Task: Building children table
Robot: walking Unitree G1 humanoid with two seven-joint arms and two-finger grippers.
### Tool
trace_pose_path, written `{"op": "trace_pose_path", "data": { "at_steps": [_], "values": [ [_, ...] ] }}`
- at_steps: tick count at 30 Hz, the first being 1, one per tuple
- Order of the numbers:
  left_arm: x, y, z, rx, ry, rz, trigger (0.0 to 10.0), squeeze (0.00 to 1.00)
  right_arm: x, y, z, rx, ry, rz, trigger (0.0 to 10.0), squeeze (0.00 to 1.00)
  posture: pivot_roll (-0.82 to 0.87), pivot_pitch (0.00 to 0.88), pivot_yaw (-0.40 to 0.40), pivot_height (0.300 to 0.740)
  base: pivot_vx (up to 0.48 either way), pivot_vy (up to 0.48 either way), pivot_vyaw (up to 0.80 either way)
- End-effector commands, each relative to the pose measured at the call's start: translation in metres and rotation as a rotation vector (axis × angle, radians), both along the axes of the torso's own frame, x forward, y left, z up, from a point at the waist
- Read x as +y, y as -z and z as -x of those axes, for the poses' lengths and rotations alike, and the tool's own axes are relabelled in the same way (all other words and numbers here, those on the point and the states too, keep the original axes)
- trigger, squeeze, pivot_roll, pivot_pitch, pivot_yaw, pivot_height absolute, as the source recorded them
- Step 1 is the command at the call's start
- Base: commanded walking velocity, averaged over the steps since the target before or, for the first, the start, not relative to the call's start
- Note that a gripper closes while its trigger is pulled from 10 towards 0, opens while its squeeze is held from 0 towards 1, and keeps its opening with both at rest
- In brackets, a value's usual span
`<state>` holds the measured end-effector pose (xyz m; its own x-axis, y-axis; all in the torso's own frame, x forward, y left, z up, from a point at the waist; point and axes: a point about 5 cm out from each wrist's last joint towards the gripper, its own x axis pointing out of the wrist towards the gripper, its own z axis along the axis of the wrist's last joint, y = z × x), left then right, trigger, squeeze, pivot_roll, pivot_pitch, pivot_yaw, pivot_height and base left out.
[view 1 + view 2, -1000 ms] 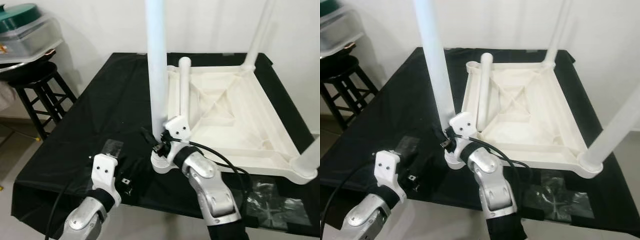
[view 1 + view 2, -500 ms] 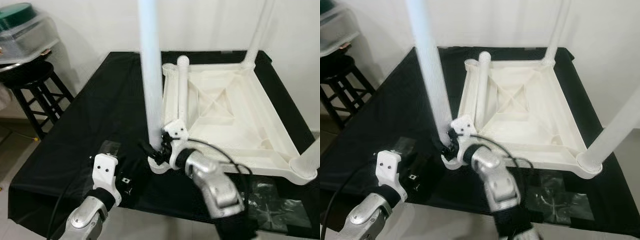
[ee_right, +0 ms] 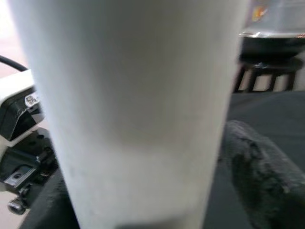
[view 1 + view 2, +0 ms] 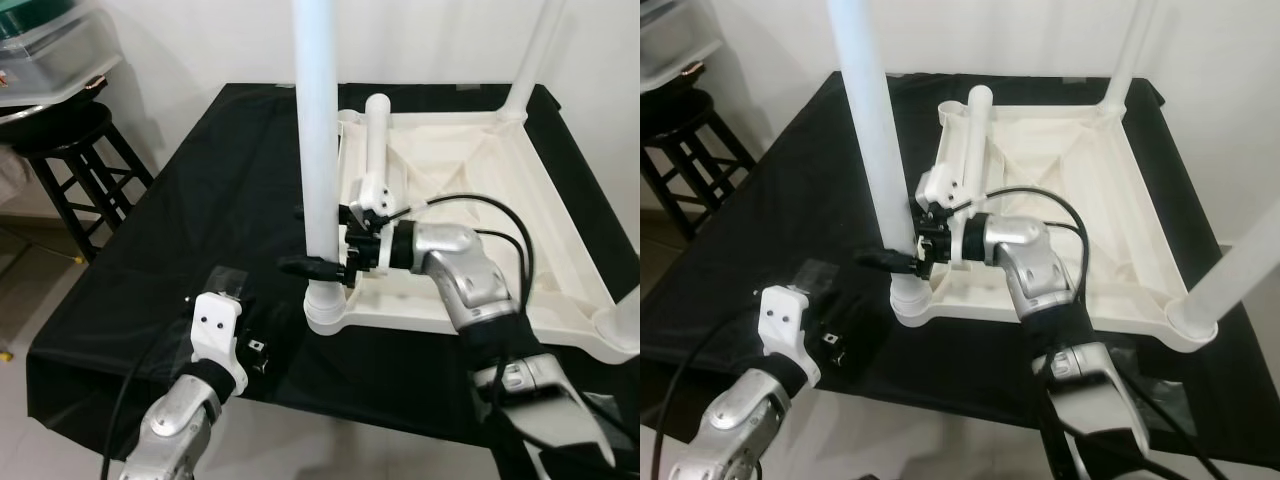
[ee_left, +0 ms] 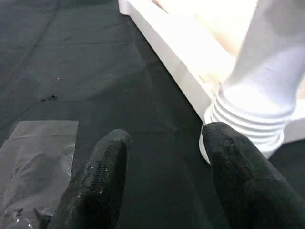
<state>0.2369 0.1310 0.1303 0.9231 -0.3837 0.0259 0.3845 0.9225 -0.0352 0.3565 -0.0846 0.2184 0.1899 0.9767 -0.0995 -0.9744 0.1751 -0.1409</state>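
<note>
Head views: right gripper's open fingers surround the upright smooth white leg (image 4: pixel 317 150) just above its ribbed base, at the near-left corner of the upturned plastic tabletop (image 4: pixel 480 200).

Left wrist view: left gripper (image 5: pixel 164 162), fingers apart, hovers over black cloth (image 5: pixel 71 62) beside that leg base.

Right wrist view: textured fingers (image 3: pixel 259 162) flank the leg.

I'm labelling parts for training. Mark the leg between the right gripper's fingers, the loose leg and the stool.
Leg between the fingers, left eye view, mid shaft above the right gripper.
Loose leg (image 4: pixel 376 140), left eye view, upper shaft, lying in the tabletop.
Stool (image 4: pixel 60 130), left eye view, seat.
</note>
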Motion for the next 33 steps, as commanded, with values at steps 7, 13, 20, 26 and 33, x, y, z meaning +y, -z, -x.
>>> {"op": "trace_pose_path", "data": {
  "at_steps": [7,13,20,26,33],
  "values": [
    [0.007,0.004,0.003,-0.01,-0.052,-0.054,10.0,0.0,-0.001,0.01,-0.005,0.046,-0.045,0.024,0.0,0.0,0.05,0.083,0.049,0.74,0.0,0.0,0.0],
    [0.009,0.004,0.007,-0.011,-0.059,-0.092,10.0,0.0,-0.016,0.041,0.009,0.064,0.052,0.06,0.0,0.0,0.03,0.094,0.05,0.74,0.0,0.0,0.0],
    [0.015,0.005,0.009,-0.003,-0.077,-0.082,10.0,0.0,0.01,0.094,0.054,0.191,0.755,0.036,0.0,0.0,0.01,0.122,0.067,0.74,0.0,0.0,0.0],
    [0.014,0.007,0.003,0.003,-0.059,-0.065,10.0,0.0,0.011,0.091,0.051,0.135,0.824,0.05,0.0,0.0,0.01,0.107,0.055,0.74,0.0,0.0,0.0],
    [0.011,0.008,0.002,0.008,-0.051,-0.065,10.0,0.0,0.021,0.083,0.045,0.145,0.798,-0.009,10.0,0.12,0.02,0.095,0.055,0.74,0.0,0.0,0.0]
  ]
}}
